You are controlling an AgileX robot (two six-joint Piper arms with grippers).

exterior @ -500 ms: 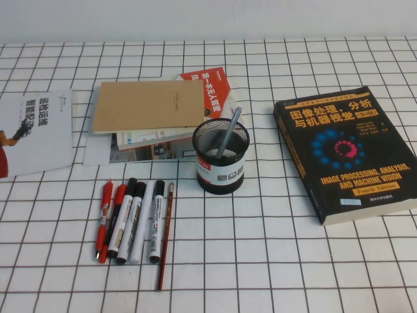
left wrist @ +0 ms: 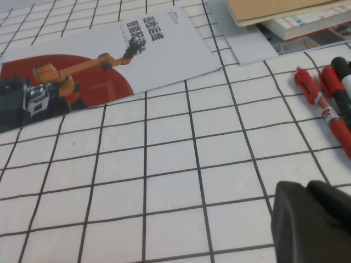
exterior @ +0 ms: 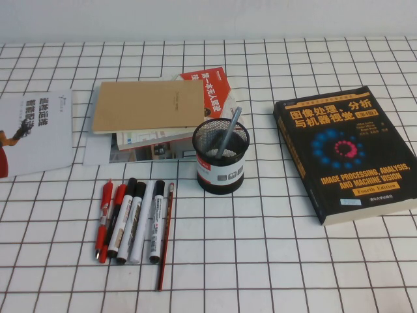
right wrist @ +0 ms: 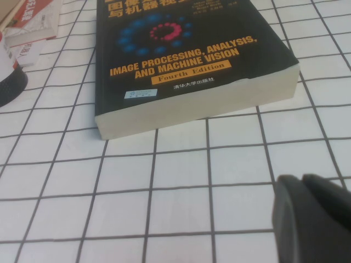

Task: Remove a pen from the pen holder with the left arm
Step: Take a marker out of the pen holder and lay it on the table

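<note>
A black mesh pen holder [exterior: 220, 156] stands mid-table with one grey pen [exterior: 228, 134] leaning in it. Neither arm shows in the high view. In the left wrist view my left gripper [left wrist: 307, 187] hangs shut and holding nothing over bare grid cloth, near the brochure [left wrist: 98, 60] and the red pens [left wrist: 323, 107], well short of the holder. In the right wrist view my right gripper [right wrist: 301, 181] is shut too, low over the cloth in front of the black textbook [right wrist: 181, 60]; the holder's base [right wrist: 8, 79] shows at that view's edge.
Several pens and markers [exterior: 130, 218] lie in a row in front of the holder, to its left. A stack of books with a brown notebook [exterior: 153, 107] sits behind it, a brochure [exterior: 32, 130] at far left, and the thick black textbook [exterior: 345, 150] at right.
</note>
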